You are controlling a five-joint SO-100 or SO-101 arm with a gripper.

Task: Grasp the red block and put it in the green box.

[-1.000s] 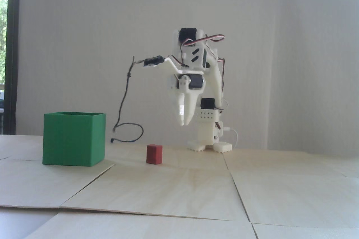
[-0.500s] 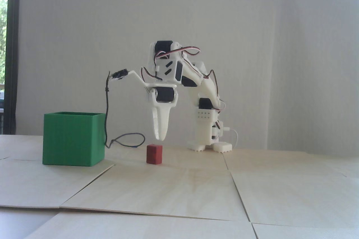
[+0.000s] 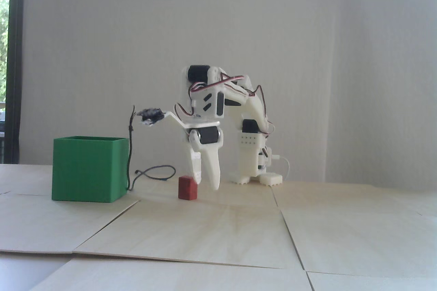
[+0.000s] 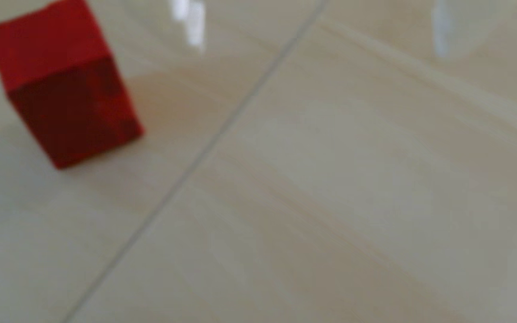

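Pale wooden panels cover the table point(image 3: 218, 229); the red block point(image 3: 187, 187) sits mid-table, right of the green box point(image 3: 89, 169). Fingers point(image 3: 206, 183) hang parted, beside it rather than straddling; closing now could knock it away.

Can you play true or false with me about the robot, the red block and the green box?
1. The red block sits on the table. True.
2. The red block is inside the green box. False: it stands on the table, to the right of the box in the fixed view.
3. The gripper is open, fingers pointing down beside the block. True.
4. The gripper is lifting the block into the air. False: the block rests on the table, not clamped.
5. The green box is taller than the red block. True.
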